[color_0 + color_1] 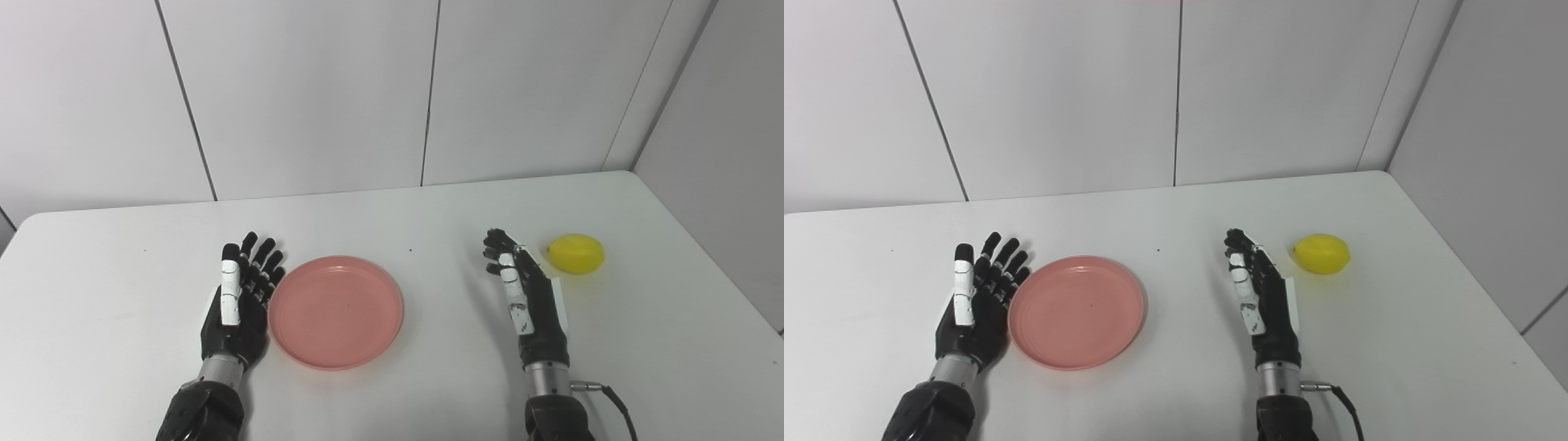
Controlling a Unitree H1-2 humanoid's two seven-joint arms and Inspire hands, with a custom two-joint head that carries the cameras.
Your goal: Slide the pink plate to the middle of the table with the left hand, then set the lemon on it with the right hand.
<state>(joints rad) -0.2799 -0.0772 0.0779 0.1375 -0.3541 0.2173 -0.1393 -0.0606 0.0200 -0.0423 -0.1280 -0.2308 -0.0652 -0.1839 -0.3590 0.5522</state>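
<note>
Table [392, 214] first: wide, white. Plate [335, 311] lower centre, a shade left of mid-frame, empty. Left hand [236, 306] hard against the plate's left rim, fingers spread, holding nothing. Right hand [527, 300] lower right, loosely open, empty. Lemon [576, 253] just beside its fingertips, up-right, long axis across the frame.

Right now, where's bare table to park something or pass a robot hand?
Bare: the strip between plate and right robot hand, and the far table toward the wall. Crowded: left robot hand sits right against the plate's edge; only a slim gap separates the right one from the lemon.
</note>
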